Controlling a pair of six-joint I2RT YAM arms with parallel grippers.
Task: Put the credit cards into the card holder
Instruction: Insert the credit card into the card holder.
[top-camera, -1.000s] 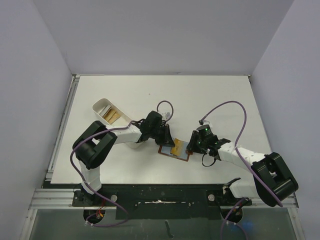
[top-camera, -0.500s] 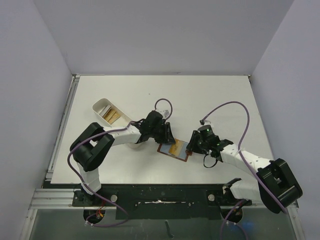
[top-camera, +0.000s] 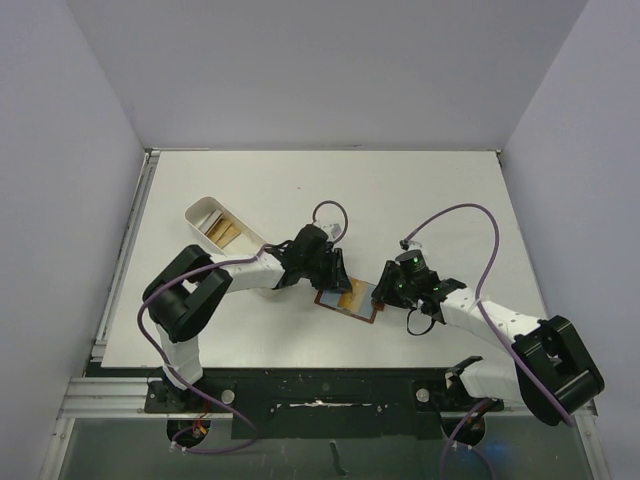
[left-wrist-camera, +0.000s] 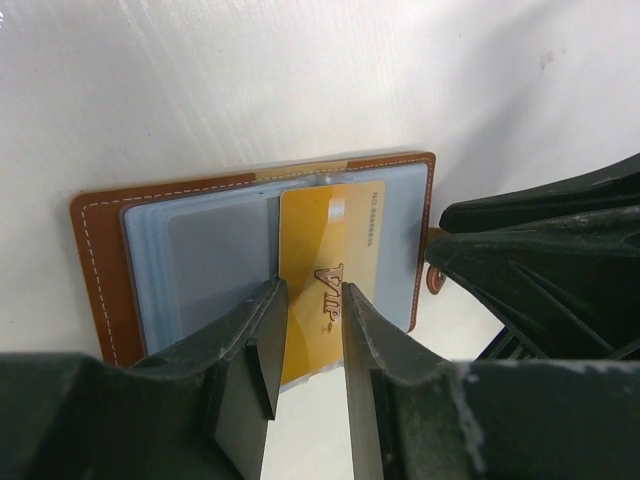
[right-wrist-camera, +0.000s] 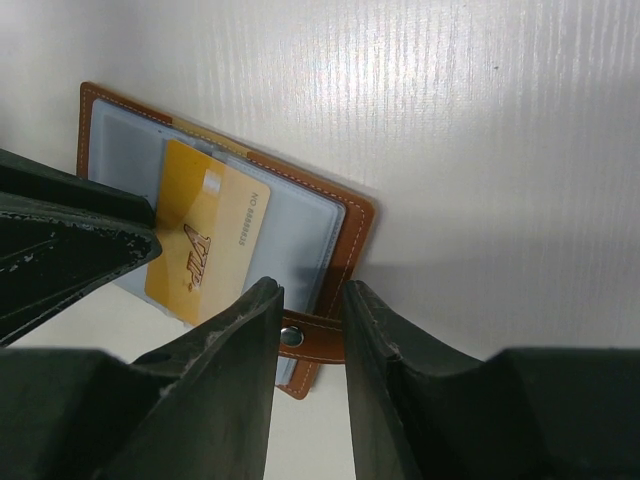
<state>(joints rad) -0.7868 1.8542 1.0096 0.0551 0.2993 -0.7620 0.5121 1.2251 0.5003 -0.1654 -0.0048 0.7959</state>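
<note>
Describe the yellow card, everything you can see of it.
The yellow card is a thin, glossy gold-orange plastic rectangle printed with "VIP" and a row of small digits. It lies flat on the clear sleeves of the open brown card holder, near end inside the holder's edge. Whether the far end is pocketed is unclear. The left gripper is over the card's left long edge, jaws slightly apart.

Open by the near edge — left gripper (top-camera: 335, 278) and right gripper (top-camera: 384, 297) flank the card holder (top-camera: 350, 301); white tray (top-camera: 205, 214) blocks the left side, far corners open.
</note>
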